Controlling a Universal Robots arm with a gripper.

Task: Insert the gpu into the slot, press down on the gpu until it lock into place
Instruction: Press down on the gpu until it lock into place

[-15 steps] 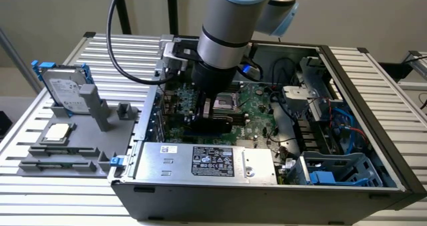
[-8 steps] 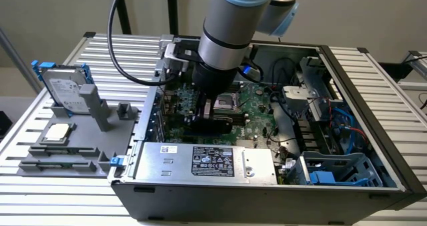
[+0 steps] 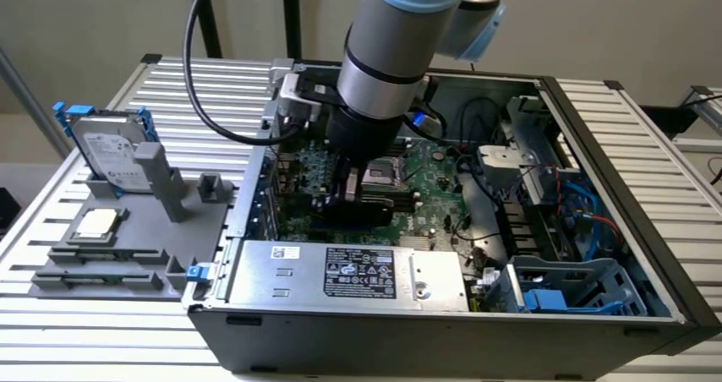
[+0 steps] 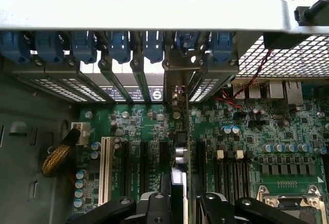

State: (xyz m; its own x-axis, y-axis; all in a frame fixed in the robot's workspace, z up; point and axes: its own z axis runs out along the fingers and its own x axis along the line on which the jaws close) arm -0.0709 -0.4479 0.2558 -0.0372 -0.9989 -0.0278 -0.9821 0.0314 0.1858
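One graphics card point(image 4: 178, 154), black, standing on edge between the fingers of the tool point(image 4: 182, 199), which clamp its two flat sides at a middling width. The card hangs directly under the tool, low over the green motherboard point(image 3: 440, 166) in an open computer case point(image 3: 631, 306). One silver power supply point(image 3: 338, 272), near the tool. One hard drive point(image 3: 107, 145), well apart from the tool, outside the case on the worktop point(image 3: 631, 120).
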